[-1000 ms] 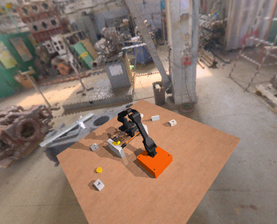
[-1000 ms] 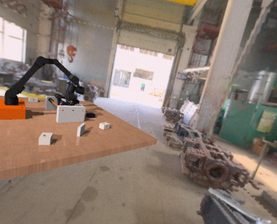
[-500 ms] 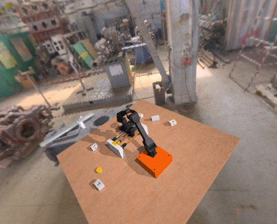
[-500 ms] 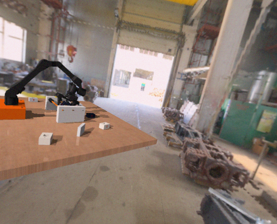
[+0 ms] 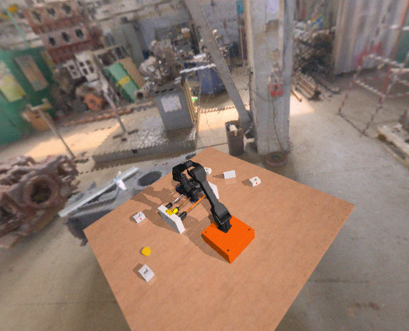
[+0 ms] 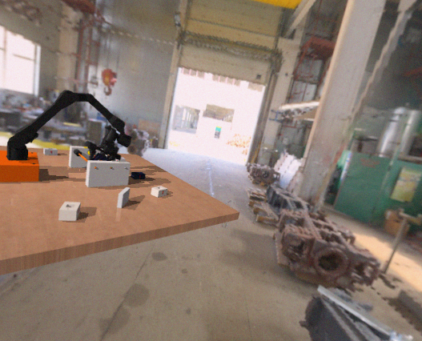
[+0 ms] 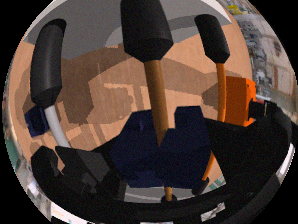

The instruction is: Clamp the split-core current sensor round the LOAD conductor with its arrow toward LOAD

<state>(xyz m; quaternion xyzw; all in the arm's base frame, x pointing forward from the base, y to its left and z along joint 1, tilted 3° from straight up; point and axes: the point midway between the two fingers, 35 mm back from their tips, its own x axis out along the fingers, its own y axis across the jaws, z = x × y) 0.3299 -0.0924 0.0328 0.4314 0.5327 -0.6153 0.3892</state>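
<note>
The dark blue split-core sensor (image 7: 162,162) (image 5: 193,200) sits at the middle brown conductor (image 7: 155,90), which runs down into the gap between its halves. The gap still shows at its top edge; whether it is latched cannot be told. My gripper (image 7: 168,127) (image 5: 192,195) (image 6: 105,154) is shut on the sensor, a black finger at each side, low between the conductors. The white conductor (image 7: 56,125) passes on the left and the orange conductor (image 7: 220,95) (image 5: 196,204) on the right. The arrow and the LOAD lettering are not readable.
White end blocks (image 5: 171,221) (image 6: 107,176) hold the conductors; one bears a yellow marker (image 5: 171,211). Another dark blue block (image 6: 138,175) (image 7: 36,123) lies beside the rig. Small white blocks (image 5: 139,217) (image 5: 146,273) (image 5: 254,181) and a yellow disc (image 5: 146,251) stand around.
</note>
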